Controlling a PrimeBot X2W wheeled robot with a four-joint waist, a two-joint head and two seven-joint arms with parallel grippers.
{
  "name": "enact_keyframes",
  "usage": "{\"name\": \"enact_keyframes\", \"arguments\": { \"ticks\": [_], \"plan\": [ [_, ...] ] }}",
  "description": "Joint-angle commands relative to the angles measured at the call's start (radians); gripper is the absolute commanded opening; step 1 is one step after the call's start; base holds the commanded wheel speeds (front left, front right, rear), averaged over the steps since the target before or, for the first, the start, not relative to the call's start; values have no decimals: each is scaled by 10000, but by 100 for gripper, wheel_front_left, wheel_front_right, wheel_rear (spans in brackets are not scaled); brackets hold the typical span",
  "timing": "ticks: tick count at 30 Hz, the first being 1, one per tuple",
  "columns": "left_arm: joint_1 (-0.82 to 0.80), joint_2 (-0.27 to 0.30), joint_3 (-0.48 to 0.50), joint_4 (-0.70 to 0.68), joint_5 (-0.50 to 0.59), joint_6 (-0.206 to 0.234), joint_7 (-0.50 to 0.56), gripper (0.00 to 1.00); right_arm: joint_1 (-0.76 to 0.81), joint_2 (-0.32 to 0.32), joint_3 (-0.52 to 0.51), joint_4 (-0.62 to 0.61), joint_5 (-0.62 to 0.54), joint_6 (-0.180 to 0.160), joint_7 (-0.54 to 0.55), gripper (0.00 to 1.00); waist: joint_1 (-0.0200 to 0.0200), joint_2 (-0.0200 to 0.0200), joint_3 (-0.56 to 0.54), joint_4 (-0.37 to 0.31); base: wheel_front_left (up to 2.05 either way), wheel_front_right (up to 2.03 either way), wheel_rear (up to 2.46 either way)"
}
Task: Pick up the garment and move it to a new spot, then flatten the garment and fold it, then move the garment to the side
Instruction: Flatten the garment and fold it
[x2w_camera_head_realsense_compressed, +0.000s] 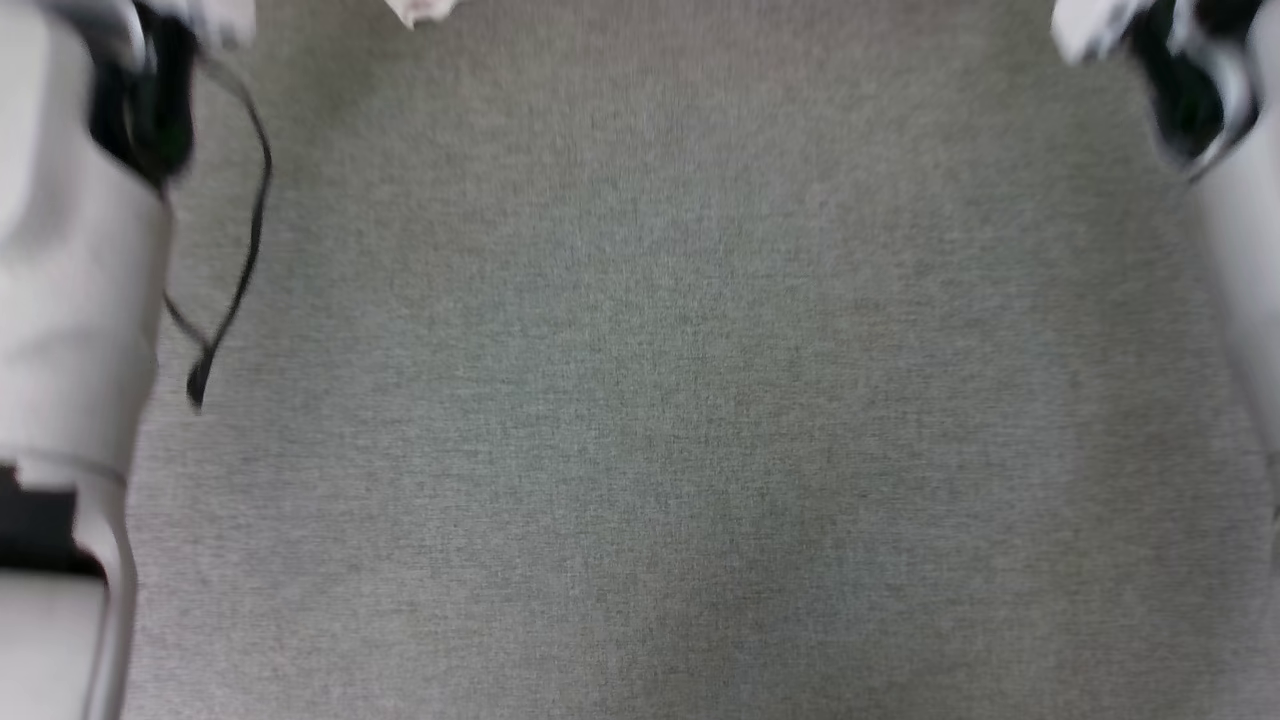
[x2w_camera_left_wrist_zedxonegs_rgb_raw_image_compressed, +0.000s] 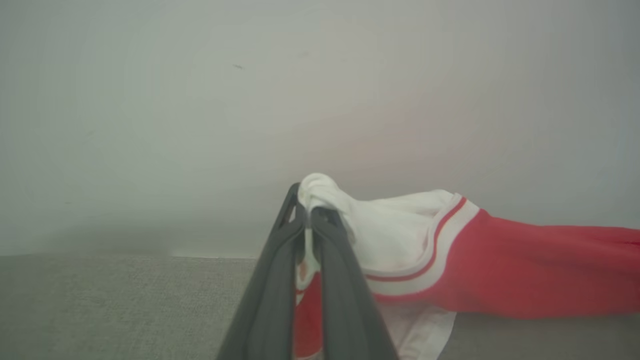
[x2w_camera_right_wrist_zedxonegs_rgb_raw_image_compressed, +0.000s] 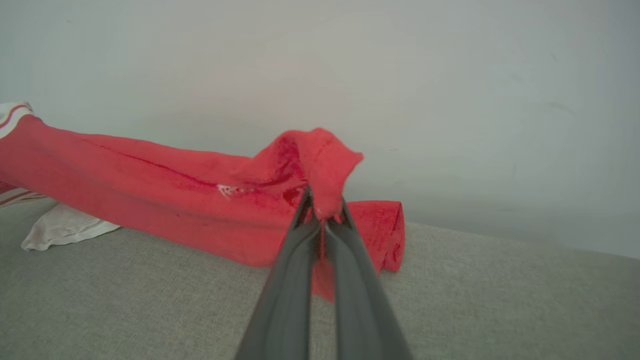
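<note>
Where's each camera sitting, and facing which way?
Head view: from the head, down onto grey woven surface; pale forearms at both edges.
Left wrist view: from that wrist, along the left gripper, shut on the white sleeve of the red jersey T-shirt, toward pale wall.
Right wrist view: from that wrist, along the right gripper, shut on its red cloth.
Both wrist views share shirt, surface, wall.

The left forearm and right forearm reach forward along the head view's edges. The left pincer is clamped on the garment; the right pincer likewise pinches it.
</note>
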Motion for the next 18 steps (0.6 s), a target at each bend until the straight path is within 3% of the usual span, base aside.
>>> {"name": "enact_keyframes", "arguments": {
  "ticks": [1,8,13,18],
  "plan": [
    [722,101,87,-79,-160,-68,-62,0,677,-165,161,-43,340,-7,-143,0,-1,0,-724,3,0,0,0],
    [4280,294,325,-1008,-669,-13,-77,0,3559,-520,938,-668,1387,-7,-379,0,-1,0,-2231,-3,0,0,0],
    [7063,433,614,-2334,-982,489,-69,0,5576,-945,1144,-1460,1820,-9,-231,0,-1,0,-3223,17,0,0,0],
    [9519,514,701,-4177,-1367,1130,230,0,7599,-1381,732,-2538,1999,-12,-57,0,-1,0,-3972,95,0,0,0]
  ]
}}
